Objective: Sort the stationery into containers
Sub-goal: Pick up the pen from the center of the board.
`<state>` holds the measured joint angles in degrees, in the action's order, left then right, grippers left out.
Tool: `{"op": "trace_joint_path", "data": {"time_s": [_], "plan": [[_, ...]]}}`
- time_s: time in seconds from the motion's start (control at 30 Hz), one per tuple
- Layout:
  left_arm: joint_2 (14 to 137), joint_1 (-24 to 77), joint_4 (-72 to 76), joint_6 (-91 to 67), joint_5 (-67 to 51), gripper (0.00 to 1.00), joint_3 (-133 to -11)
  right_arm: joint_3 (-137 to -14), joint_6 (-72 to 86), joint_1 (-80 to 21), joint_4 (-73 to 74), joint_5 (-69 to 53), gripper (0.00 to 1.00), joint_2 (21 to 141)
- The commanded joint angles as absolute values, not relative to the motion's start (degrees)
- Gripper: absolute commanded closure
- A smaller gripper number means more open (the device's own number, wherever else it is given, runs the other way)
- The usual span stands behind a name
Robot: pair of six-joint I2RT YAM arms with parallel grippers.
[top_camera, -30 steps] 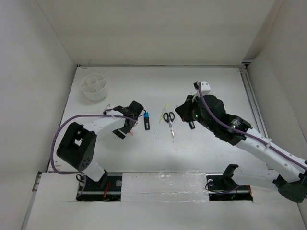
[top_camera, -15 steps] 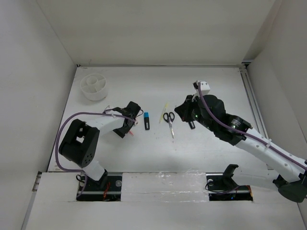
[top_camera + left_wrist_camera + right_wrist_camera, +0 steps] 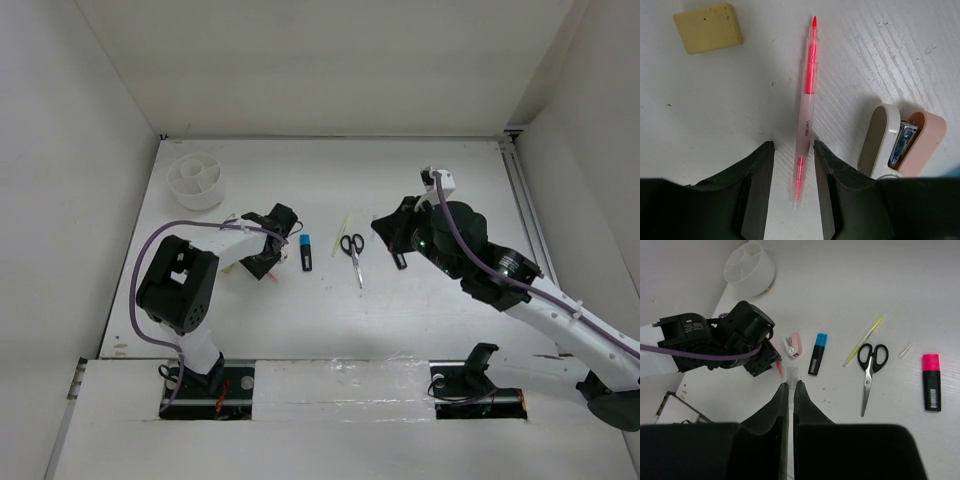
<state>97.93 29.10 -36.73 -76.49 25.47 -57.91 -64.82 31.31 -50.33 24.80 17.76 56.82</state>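
Pink pen (image 3: 806,110) between parted fingers (image 3: 760,185) of left pincer (image 3: 793,146), tan eraser (image 3: 708,27) and white-pink piece (image 3: 900,142) nearby; right pincer (image 3: 791,385) together.

Robot lab cell, white table (image 3: 300,180) boxed by plain white walls (image 3: 320,60); two arms (image 3: 520,290) bolted at its edge
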Motion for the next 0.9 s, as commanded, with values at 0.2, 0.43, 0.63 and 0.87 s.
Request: {"op": "trace_joint_path", "data": {"time_s": [0.2,0.43,0.63,0.87], "plan": [[103.88,28.65,-34.8,-74.71,11.61,0.77,-54.05,-68.03,31.12,-50.89,23.28,19.16,1.0,55.29],[105.38,28.65,-33.13,-73.39,10.11,1.0,-54.05,-69.17,29.89,-50.89,23.99,19.69,1.0,54.14],[103.27,28.65,-32.43,-71.99,10.1,1.0,-52.29,-69.17,28.83,-47.3,22.51,10.93,1.0,55.28],[96.69,32.87,-43.57,-71.54,22.75,1.0,-58.0,-64.6,28.13,-42.73,16.52,2.29,1.0,55.28]]}}
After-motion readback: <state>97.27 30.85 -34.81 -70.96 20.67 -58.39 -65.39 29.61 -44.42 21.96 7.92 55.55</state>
